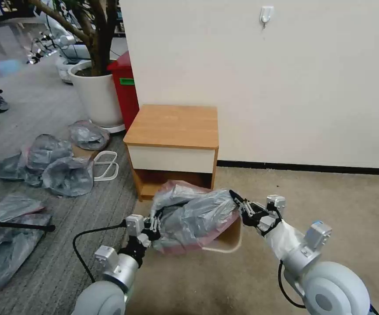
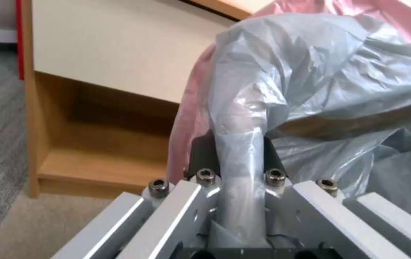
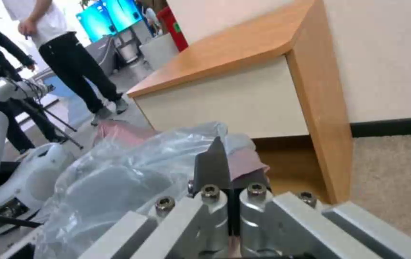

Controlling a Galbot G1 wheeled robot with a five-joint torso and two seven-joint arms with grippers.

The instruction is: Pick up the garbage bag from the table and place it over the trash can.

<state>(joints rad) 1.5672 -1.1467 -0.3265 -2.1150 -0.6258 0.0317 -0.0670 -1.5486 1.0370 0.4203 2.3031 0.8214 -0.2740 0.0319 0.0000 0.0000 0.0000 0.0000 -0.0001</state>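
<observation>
One bag point(image 1: 194, 214) was in play, stretched between the two grippers at the lower middle of the head frame, draped over the bin point(image 1: 229, 238) so that only the bin's near right corner and rim peeked out. The left gripper point(image 1: 154, 225) was clenched on a gathered twist of grey plastic at the bag's left end; the left wrist view had that twist point(image 2: 239, 158) running straight up between the fingers. The right gripper point(image 1: 237, 202) was pinched tight on the pink rim band at the bag's right end, fingers point(image 3: 212, 165) pressed together on the film.

Just behind the bag, centre frame, sat one surface point(image 1: 172, 124) with a bare wood top, a cream drawer front and a low shelf. The puffed-up bag covered part of that shelf opening from the head camera.

Other stuff: a heap of about four spare grey bags point(image 1: 54, 162) at mid left, two more flat ones point(image 1: 5, 236) at lower left, a white wire frame point(image 1: 106, 164) on the floor beside the surface, one white planter point(image 1: 95, 94) with a tree and one red bin point(image 1: 126, 85) at upper left, and a wall hook point(image 1: 266, 15) up top.
</observation>
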